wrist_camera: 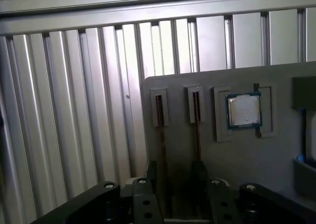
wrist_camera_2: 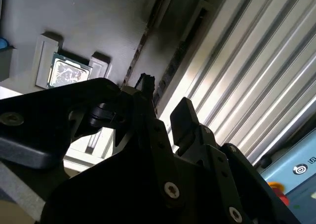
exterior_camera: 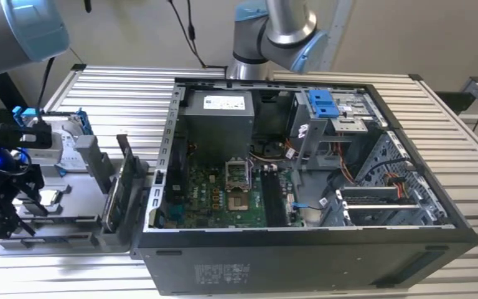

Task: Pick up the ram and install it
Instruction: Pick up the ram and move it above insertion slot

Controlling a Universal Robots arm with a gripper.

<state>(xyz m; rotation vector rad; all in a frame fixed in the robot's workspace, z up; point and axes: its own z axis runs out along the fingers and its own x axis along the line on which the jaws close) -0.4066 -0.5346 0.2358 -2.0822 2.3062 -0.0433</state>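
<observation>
Exterior view
- Arm [exterior_camera: 15, 25]: is being shown at the exterior view's left, reaching down over a grey tray [exterior_camera: 77, 187].
- Gripper [exterior_camera: 2, 205]: is being held low over the tray; the jaw state cannot be told from here.
- Tray: is being seen lying on the slatted table [exterior_camera: 438, 106], just beside the open computer case [exterior_camera: 305, 255].
- Hard drive [exterior_camera: 56, 134]: is being carried in its blue frame at the far end of the tray.

Second wrist view
- Gripper [wrist_camera_2: 165, 93]: is being seen from behind its dark body, with the two fingers standing apart and nothing clamped between them.
- Ram stick next to the processor [wrist_camera_2: 142, 39]: is being held on edge in a tray [wrist_camera_2: 98, 17] slot.
- Outer ram stick [wrist_camera_2: 177, 54]: is being held in the neighbouring slot, near the tray's edge and the table [wrist_camera_2: 256, 61] slats.
- Processor [wrist_camera_2: 69, 72]: is being seated in its own recess.

First wrist view
- Gripper [wrist_camera: 174, 177]: is being held with its jaws part open, a clear gap between the fingers [wrist_camera: 150, 172].
- Ram stick next to the processor [wrist_camera: 196, 110]: is being seen edge-on in its slot, running towards one finger; contact cannot be told.
- Outer ram stick [wrist_camera: 159, 116]: is being seen parallel to it, running into the gap.
- Processor [wrist_camera: 243, 110]: is being seen just beside the slots.
- Tray [wrist_camera: 237, 160]: is being backed by the table [wrist_camera: 74, 110] slats.
</observation>
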